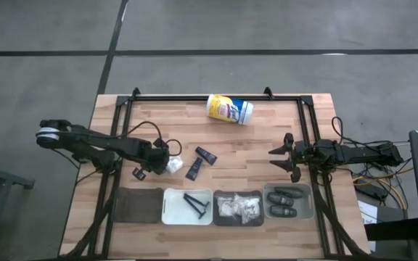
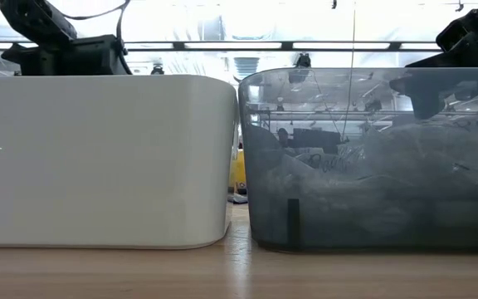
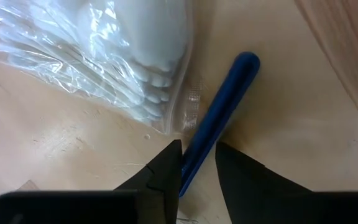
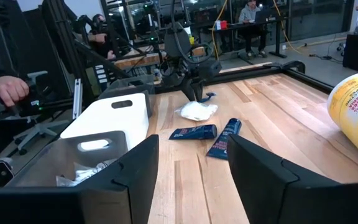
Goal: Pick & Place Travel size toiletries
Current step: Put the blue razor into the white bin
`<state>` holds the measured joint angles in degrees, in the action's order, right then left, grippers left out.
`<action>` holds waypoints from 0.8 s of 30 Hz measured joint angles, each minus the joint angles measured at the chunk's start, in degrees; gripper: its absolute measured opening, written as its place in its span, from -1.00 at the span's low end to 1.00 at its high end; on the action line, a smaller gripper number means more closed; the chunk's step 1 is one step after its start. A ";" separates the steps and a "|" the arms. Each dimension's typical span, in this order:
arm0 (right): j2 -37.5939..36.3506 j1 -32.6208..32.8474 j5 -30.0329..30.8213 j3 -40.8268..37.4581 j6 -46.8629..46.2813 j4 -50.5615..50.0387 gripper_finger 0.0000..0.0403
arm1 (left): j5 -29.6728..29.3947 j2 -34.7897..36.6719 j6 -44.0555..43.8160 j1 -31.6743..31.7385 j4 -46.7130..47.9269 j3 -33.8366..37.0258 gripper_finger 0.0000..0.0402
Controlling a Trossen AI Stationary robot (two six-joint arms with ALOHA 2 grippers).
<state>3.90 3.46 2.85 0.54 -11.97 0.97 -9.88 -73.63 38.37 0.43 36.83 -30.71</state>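
here, left hand closing around thin blue razor, white crinkly packet just beside

even overhead light, soft shadows; low view backlit, perhaps glary up top.

Wood table, light planks, black frame round edge. Big yellow-white can lies on side at 12 o'clock. 2 small dark tubes at mid, white crinkly pkt just beside at 9. Row of 4 bins at 6: dark bin, white bin, grey bin, clear bin.
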 joint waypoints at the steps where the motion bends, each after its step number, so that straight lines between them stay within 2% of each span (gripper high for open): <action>1: 0.00 0.00 0.00 0.00 0.00 0.00 -0.07 | 0.08 0.00 -0.12 0.00 0.04 0.01 -0.51; 11: 0.00 0.00 0.00 0.00 0.00 0.00 -0.01 | 1.33 -0.04 -2.64 0.07 0.94 -0.23 -0.84; 17: 0.00 0.00 -0.01 0.00 0.00 0.00 -0.06 | 1.42 1.79 -3.83 0.07 0.90 -1.37 -0.80; 24: 0.00 0.00 0.00 0.00 0.00 0.00 -0.16 | 1.21 7.47 -5.53 0.07 1.13 -1.94 -0.81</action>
<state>3.90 3.46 2.85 0.54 -11.97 0.97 -8.67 -66.15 32.84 0.49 37.96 -32.65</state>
